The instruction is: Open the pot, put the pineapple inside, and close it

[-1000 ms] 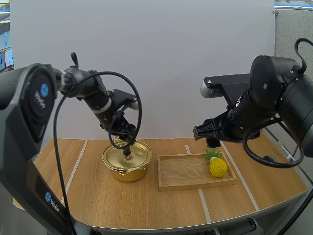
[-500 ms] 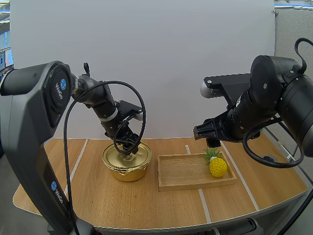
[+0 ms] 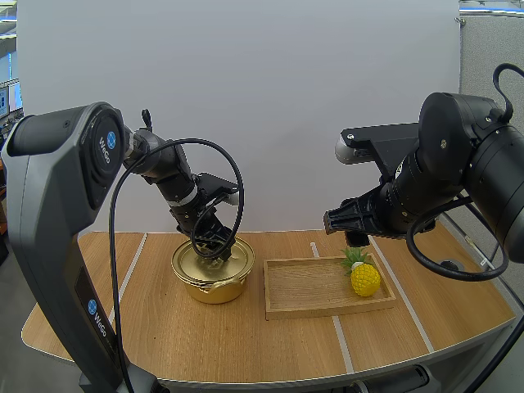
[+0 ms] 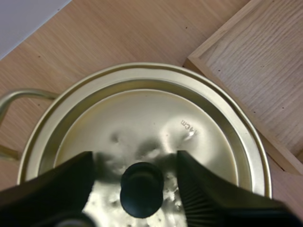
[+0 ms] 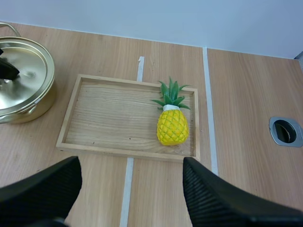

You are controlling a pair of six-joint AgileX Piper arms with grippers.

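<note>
Our left claw (image 4: 136, 158) is closing over the pot, one finger on each side of the black knob (image 4: 142, 191) with a gap both ways, so nothing is gripped yet. That knob is the place to take hold. It looks small and round, so we judge it could slip unless we pinch it square across the middle. The lid (image 4: 156, 118) under it sits closed on the gold pot (image 3: 214, 291). It looks like thin, stiff, glossy metal, probably light, and should come up straight.

Just beside the pot lies the wooden tray (image 5: 113, 118), whose low wall is the only thing near the lid's way out. The pineapple (image 5: 173, 125) lies in the tray's end farthest from the pot, leaves pointing away from us. It looks like a small, light, hard toy, best taken across the bumpy yellow body and not by the leaves.

Our right claw (image 5: 132, 165) hovers released above the surface (image 3: 164, 327), near the tray's front edge, well apart from the pineapple.
</note>
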